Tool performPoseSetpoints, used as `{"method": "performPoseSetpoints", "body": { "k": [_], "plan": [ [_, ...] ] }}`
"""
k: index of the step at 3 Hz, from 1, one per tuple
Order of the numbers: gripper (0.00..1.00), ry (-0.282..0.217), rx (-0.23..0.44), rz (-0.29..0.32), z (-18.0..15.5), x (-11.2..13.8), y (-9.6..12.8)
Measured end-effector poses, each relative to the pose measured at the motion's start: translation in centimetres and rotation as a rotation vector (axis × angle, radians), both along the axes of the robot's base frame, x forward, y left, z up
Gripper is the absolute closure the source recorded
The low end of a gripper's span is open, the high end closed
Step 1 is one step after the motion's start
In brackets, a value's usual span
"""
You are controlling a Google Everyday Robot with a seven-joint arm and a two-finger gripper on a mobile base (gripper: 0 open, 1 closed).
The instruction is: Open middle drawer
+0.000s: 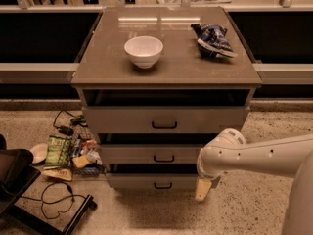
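The grey cabinet has three drawers stacked below its top. The middle drawer is a low grey front with a small black loop handle; it sits in line with the lowest drawer and slightly behind the taller top drawer. My gripper hangs from the white arm at the cabinet's lower right, below and to the right of the middle drawer's handle, next to the right end of the lowest drawer. It holds nothing that I can see.
A white bowl and a blue snack bag lie on the cabinet top. Snack packets, cables and a black stand clutter the floor to the left. A counter ledge runs behind.
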State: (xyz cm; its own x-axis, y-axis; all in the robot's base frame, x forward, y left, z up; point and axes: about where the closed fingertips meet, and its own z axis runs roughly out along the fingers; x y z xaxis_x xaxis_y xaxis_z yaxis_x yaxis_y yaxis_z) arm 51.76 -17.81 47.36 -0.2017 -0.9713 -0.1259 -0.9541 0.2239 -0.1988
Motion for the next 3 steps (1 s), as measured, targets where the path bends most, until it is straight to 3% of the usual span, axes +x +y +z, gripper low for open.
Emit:
{"method": "performPoseSetpoints", "body": {
  "k": [2,3],
  "plan": [
    [0.0,-0.034,-0.007,-0.036,-2.8,1.8,-0.6],
    [0.0,-0.054,-0.032,-0.025,-3.1,3.2,-0.9]
  ]
}}
